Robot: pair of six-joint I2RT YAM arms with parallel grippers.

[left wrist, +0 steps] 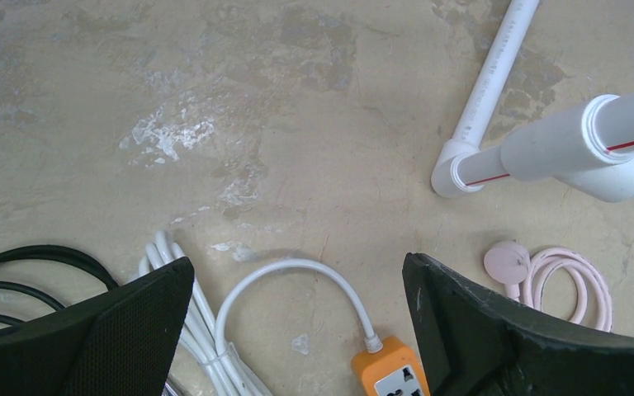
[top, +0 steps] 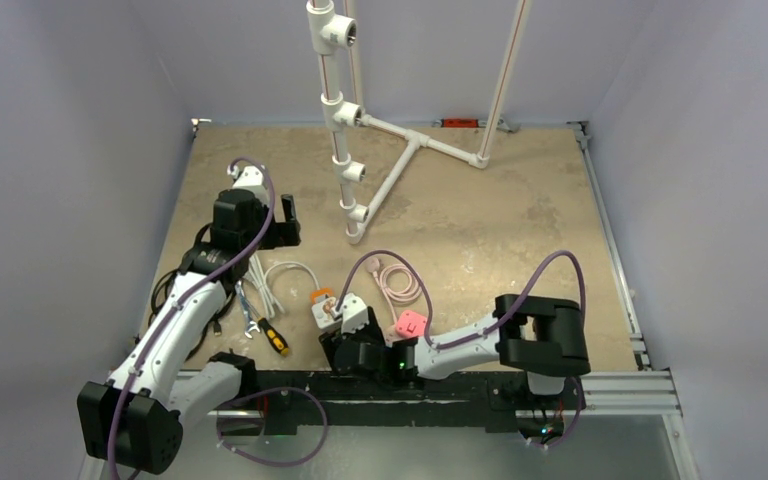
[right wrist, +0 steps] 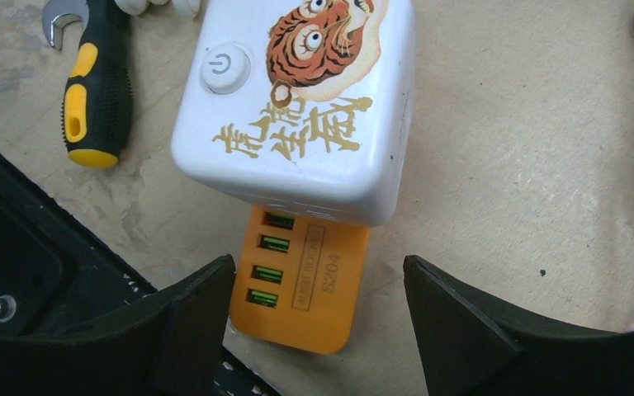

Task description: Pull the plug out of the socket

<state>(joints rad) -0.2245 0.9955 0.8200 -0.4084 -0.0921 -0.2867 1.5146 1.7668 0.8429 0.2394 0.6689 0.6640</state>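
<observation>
A white cube plug (right wrist: pixel 297 99) with a tiger picture and a round power button sits on the orange socket strip (right wrist: pixel 301 280), covering its far part. My right gripper (right wrist: pixel 318 318) hangs low over the strip's near end, open, fingers on either side. Its left finger is close against the strip's edge, the right one well apart. In the top view the plug (top: pixel 338 312) lies just ahead of the right gripper (top: pixel 345 345). My left gripper (left wrist: pixel 297 318) is open above the table, with the strip's other end (left wrist: pixel 390 371) and its white cord (left wrist: pixel 297 268) below it.
A yellow-and-black screwdriver (right wrist: pixel 97 82) and a wrench (right wrist: pixel 56 16) lie left of the plug. The black front rail (right wrist: pixel 16 280) runs beside the strip. A pink cable (left wrist: pixel 557 280), a pink block (top: pixel 411 323), bundled white cord (top: pixel 285 280) and a PVC pipe frame (top: pixel 400 160) stand around.
</observation>
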